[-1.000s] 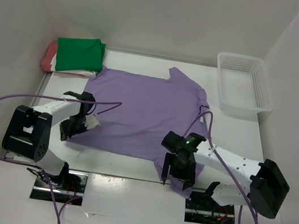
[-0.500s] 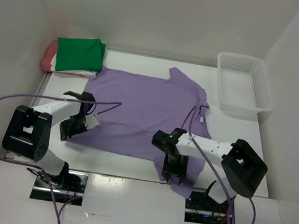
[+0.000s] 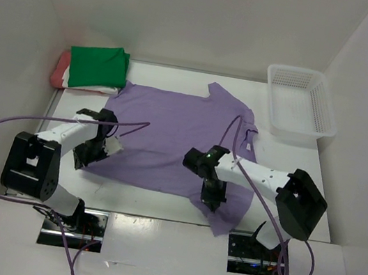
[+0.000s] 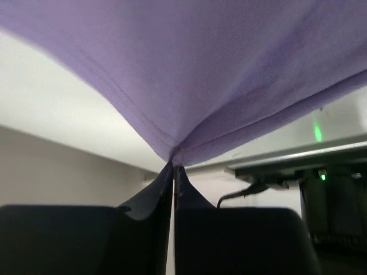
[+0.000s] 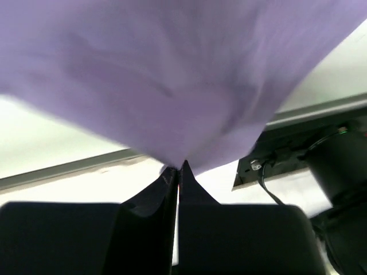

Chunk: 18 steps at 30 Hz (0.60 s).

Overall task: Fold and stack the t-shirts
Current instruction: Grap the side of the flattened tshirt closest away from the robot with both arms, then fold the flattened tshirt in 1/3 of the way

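Observation:
A lavender-purple t-shirt (image 3: 171, 132) lies spread across the middle of the table. My left gripper (image 3: 94, 152) is shut on its near left hem corner, and the left wrist view shows the purple cloth (image 4: 189, 69) pinched at the fingertips and lifted. My right gripper (image 3: 211, 197) is shut on the near right edge of the same shirt, with the purple cloth (image 5: 172, 80) hanging from its closed tips. At the far left a folded bright green t-shirt (image 3: 98, 64) tops a stack, with a cream-white one (image 3: 92, 87) and a salmon-red one (image 3: 60, 69) beneath it.
A white plastic mesh basket (image 3: 298, 104) stands at the far right of the table. White walls close in the back and both sides. Purple cables loop from both arms near the table's front edge (image 3: 156, 219).
My right gripper has closed on the shirt's near right edge and moved away from the front edge. My left gripper has stayed shut on its corner.

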Available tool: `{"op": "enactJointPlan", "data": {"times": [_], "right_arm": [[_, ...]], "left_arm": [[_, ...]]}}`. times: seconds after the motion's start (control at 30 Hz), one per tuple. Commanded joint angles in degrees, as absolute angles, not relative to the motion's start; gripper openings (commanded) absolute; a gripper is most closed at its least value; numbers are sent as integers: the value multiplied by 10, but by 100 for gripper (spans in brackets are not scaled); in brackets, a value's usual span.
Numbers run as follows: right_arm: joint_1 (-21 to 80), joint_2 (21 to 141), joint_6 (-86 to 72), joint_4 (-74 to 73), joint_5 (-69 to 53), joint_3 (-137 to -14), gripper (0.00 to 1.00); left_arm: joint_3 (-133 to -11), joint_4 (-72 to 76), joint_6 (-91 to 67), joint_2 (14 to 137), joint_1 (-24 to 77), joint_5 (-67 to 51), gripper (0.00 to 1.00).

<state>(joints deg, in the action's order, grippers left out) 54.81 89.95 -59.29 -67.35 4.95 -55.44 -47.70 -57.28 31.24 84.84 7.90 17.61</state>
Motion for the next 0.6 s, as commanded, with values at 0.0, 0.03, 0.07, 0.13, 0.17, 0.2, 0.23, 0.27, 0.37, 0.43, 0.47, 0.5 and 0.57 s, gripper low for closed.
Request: {"op": "enactJointPlan", "data": {"times": [0.0, 0.03, 0.07, 0.13, 0.17, 0.2, 0.23, 0.27, 0.37, 0.43, 0.47, 0.5, 0.57], "right_arm": [[519, 902, -555, -744, 146, -645, 0], [492, 907, -524, -744, 164, -669, 0], [480, 917, -506, -728, 173, -678, 0], [453, 936, -457, -722, 210, -710, 0], [432, 957, -445, -714, 227, -722, 0], [418, 965, -428, -699, 233, -748, 0], [406, 973, -411, -691, 249, -762, 0], [383, 992, -390, -691, 261, -797, 0], [344, 1028, -349, -679, 293, -858, 0], [325, 1044, -328, -669, 300, -881, 0], [309, 1060, -309, -658, 300, -898, 0], [303, 1068, -296, -644, 300, -905, 0], [297, 1082, -264, -631, 305, -919, 0]], "left_arm": [[-570, -606, 308, 811, 75, 175, 1], [-597, -606, 308, 811, 69, 164, 0], [-638, -606, 315, 811, 69, 164, 0], [-648, -586, 337, 823, 69, 164, 0], [-655, -581, 342, 837, 69, 164, 0], [-655, -581, 342, 845, 69, 171, 0], [-655, -574, 342, 852, 69, 177, 0], [-663, -569, 342, 867, 69, 177, 0], [-692, -555, 342, 892, 69, 171, 0], [-714, -549, 342, 919, 69, 165, 0], [-735, -544, 342, 928, 69, 165, 0], [-743, -538, 342, 937, 69, 165, 0], [-755, -532, 342, 958, 69, 165, 0]]}}
